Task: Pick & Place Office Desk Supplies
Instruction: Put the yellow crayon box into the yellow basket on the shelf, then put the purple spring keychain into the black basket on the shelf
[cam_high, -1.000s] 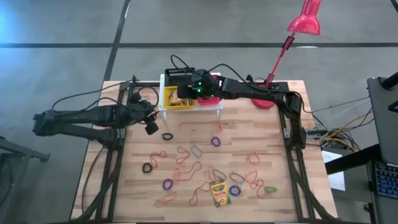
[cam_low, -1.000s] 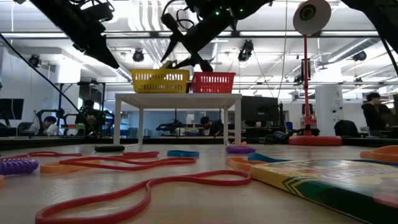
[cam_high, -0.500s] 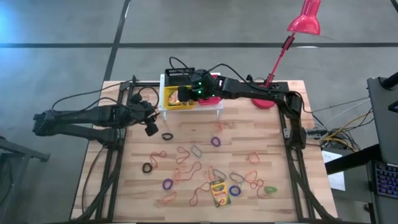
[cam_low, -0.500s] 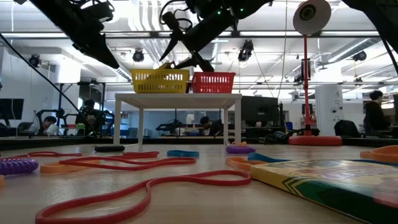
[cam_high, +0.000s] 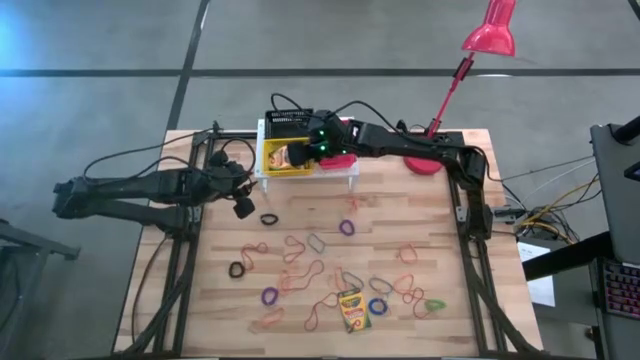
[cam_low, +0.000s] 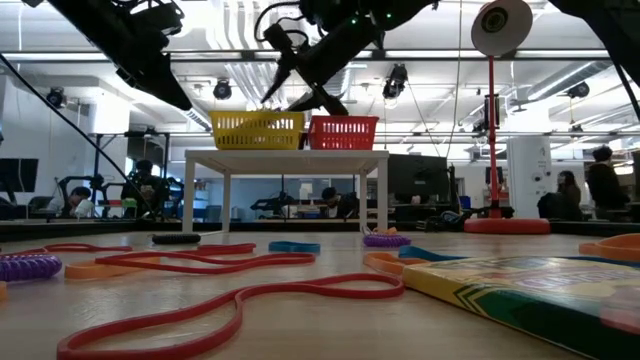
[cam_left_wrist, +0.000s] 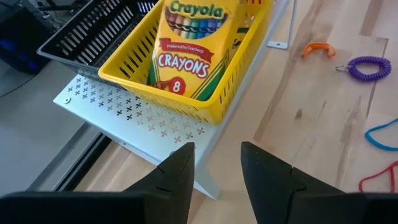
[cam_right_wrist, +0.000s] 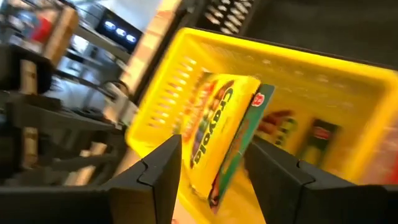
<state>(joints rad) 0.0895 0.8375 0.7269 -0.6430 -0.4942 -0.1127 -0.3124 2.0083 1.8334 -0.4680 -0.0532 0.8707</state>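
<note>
Since a second ago, my right gripper (cam_high: 296, 152) has shifted slightly over the yellow basket (cam_high: 284, 158), and a crayon box (cam_high: 290, 155) now shows inside it below the jaws. That arm reaches in from the right rear of the worktop (cam_high: 430, 240), stretched across the red basket (cam_high: 338, 160) with its wrist over the yellow one. Seen from its own wrist camera, the jaws stand apart with the crayon box (cam_right_wrist: 221, 134) showing between them, leaning on edge in the basket (cam_right_wrist: 186, 56) beside others that I cannot make out clearly.

My left gripper (cam_high: 243, 203) waits at the left edge of the worktop, its arm held raised and pointed toward the white perforated stand (cam_high: 340, 172). Its jaws are partly open and hold nothing; its wrist camera looks past them at the yellow basket (cam_left_wrist: 186, 93), where a crayon box (cam_left_wrist: 186, 46) stands propped against the wall, with the black basket (cam_left_wrist: 93, 31) just beside it on the stand (cam_left_wrist: 124, 112).

All three baskets sit close together on that stand at the rear of the worktop. One more crayon box (cam_high: 352, 309) lies flat near the front edge among scattered rubber bands (cam_high: 300, 275), well apart from both grippers. A red desk lamp (cam_high: 488, 30) stands at the right rear corner.
</note>
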